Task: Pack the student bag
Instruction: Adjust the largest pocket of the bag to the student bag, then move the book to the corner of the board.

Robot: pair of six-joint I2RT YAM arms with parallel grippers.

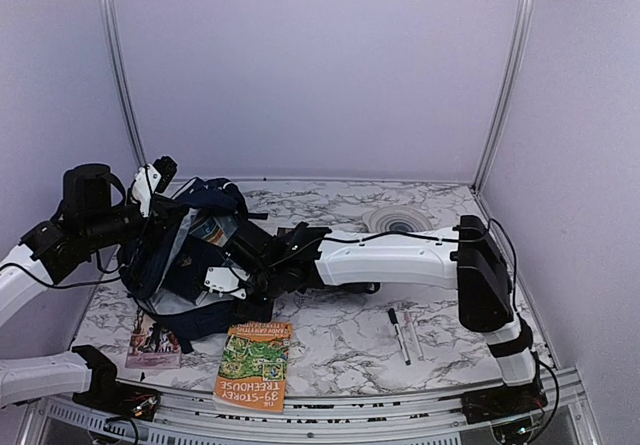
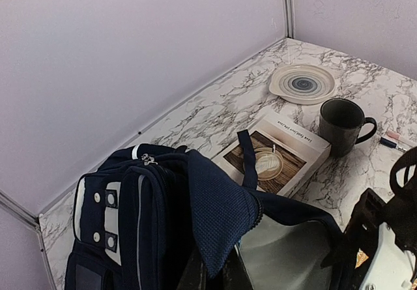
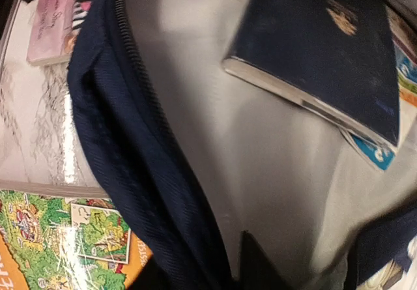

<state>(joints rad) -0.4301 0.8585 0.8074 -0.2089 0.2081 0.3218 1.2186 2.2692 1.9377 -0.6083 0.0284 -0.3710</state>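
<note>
The left fingers point(image 1: 158, 173) are closed on the navy fabric at the top edge of the bag point(image 1: 205, 200), holding that edge up; in the left wrist view a flap of the cloth hangs from them. The right fingers point(image 3: 255, 270) are on either side of the bag's near right rim. Their dark tips show low in the right wrist view, apart, with the navy rim between them. Deeper inside the bag, beyond the tips, a dark blue book point(image 3: 319, 42) lies on the lining, resting on top of a colourful book point(image 3: 381, 152). The bag lies on the left part of the marble-patterned table point(image 1: 330, 335), its mouth turned toward the right arm, with the left fingers at its far left corner and the right ones at its near right side. Just outside the zipped rim, at the near edge of the table, lies a bright green and orange book point(image 1: 254, 365). A pink book point(image 1: 152, 343) lies partly under the bag on the left. Behind the bag lies a book with a coffee cup on its cover point(image 2: 273, 154), touching a dark mug point(image 2: 342, 126). Farther back is a plate point(image 1: 400, 219). Two pens point(image 1: 401, 335) lie close together to the right.
</note>
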